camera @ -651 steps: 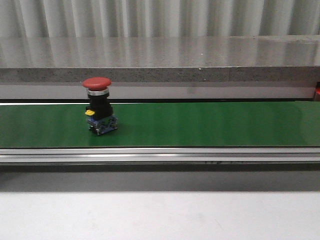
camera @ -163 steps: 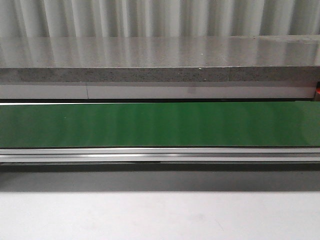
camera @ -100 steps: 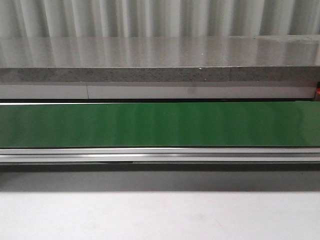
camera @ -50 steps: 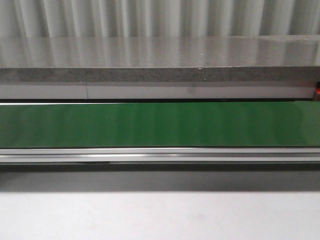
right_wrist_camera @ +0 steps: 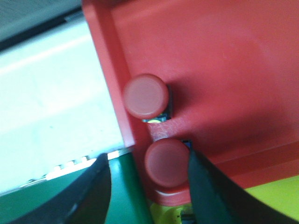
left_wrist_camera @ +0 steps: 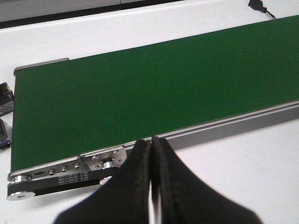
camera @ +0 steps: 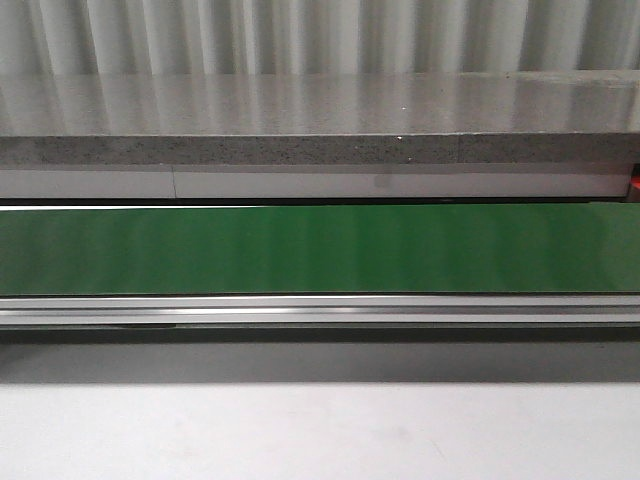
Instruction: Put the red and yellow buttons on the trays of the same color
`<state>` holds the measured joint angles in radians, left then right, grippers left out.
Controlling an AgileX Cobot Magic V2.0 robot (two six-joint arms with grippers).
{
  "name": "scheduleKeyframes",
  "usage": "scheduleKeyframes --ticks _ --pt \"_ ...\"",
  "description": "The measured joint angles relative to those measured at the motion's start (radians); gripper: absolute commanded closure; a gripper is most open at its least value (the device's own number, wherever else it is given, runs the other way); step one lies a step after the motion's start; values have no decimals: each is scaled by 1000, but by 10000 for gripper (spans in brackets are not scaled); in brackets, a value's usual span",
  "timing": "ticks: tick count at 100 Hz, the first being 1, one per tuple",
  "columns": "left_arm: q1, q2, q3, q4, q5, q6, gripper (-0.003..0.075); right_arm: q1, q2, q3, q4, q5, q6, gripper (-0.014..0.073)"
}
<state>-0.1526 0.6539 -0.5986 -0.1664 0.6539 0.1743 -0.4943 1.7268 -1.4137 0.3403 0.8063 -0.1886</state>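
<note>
The right gripper (right_wrist_camera: 149, 186) is spread wide around a red button (right_wrist_camera: 166, 162), which sits in the red tray (right_wrist_camera: 224, 60) by another. The left gripper (left_wrist_camera: 152, 154) is pinched closed, holding nothing.

2 red buttons (right_wrist_camera: 145, 95) (right_wrist_camera: 167, 163), 1 red tray (right_wrist_camera: 224, 56)
</note>
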Motion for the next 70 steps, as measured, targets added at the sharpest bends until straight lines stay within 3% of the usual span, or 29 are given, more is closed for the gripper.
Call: scheduleKeyframes --ticks 10,41,70 --pt "0 0 0 0 0 0 740 37 -68 0 -8 19 -6 248" --pt "0 0 0 0 0 0 740 232 -222 63 -27 48 -6 668" --pt "0 0 0 0 0 0 740 403 -403 226 -45 -14 -6 652"
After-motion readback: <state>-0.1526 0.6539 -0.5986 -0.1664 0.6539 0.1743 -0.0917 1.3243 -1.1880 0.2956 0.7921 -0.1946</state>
